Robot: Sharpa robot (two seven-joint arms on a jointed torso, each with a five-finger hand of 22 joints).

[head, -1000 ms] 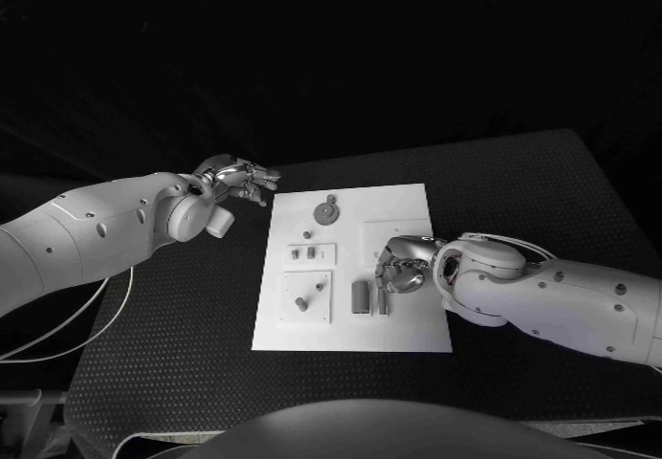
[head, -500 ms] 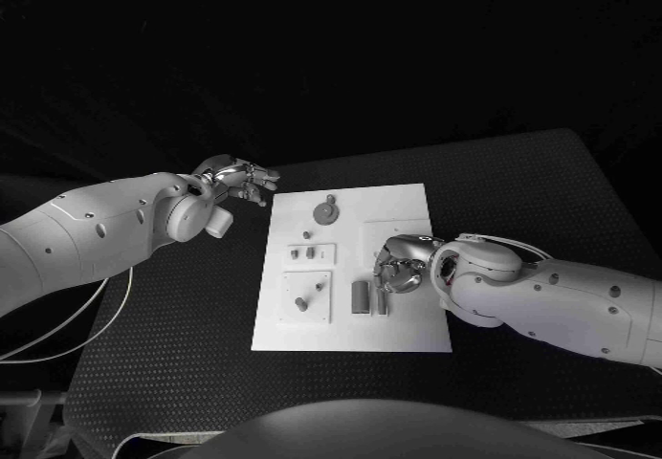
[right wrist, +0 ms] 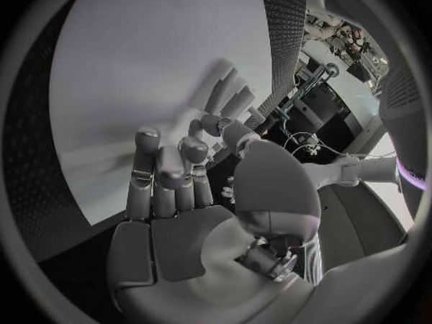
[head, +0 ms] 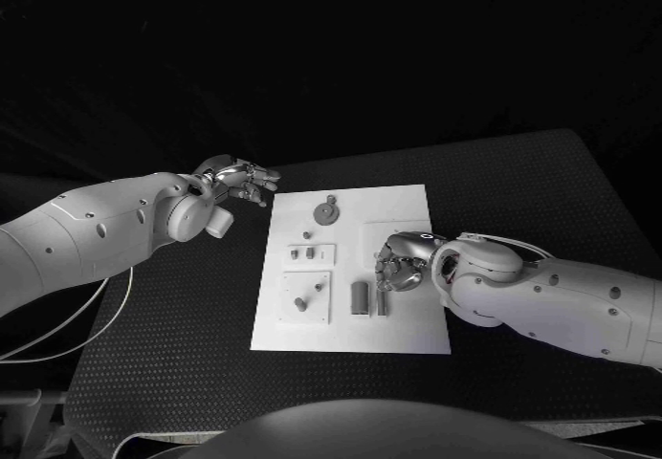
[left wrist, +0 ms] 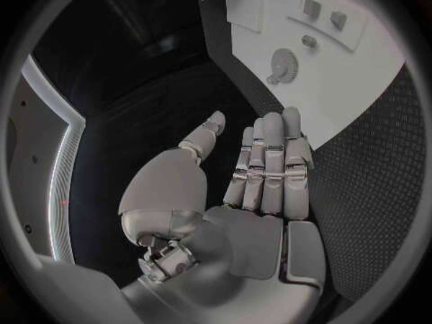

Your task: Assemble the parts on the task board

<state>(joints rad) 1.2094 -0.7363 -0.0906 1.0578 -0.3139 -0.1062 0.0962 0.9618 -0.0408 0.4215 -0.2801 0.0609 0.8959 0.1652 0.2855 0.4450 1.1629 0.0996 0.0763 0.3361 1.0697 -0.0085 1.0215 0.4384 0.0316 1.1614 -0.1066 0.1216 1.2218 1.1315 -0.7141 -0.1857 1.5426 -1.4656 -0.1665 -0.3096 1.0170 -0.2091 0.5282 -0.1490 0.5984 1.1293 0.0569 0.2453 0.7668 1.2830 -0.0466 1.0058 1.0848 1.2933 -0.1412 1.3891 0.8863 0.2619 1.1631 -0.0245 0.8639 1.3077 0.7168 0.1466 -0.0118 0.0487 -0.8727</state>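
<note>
The white task board [head: 400,206] lies mid-table. On it are grey parts: a round disc [head: 325,212], two small blocks [head: 302,253], a peg [head: 301,303] on a square plate, and two upright bars [head: 362,296] near the front. My right hand [head: 400,263] hovers low over the board just beyond the bars, fingers curled down; whether it pinches anything is hidden. In the right wrist view its fingertips [right wrist: 148,140] bend toward the board [right wrist: 135,57]. My left hand [head: 242,180] is off the board's far left corner, and in the left wrist view that left hand [left wrist: 261,187] has straight fingers and holds nothing.
The black textured table [head: 165,325] surrounds the board, with bare mat on both sides and in front. The left wrist view shows the board [left wrist: 369,79] with the disc [left wrist: 284,66] and small blocks [left wrist: 324,14] beyond the fingers.
My right hand has stayed in place over the board, its fingers still curled. The left arm and the parts have not moved.
</note>
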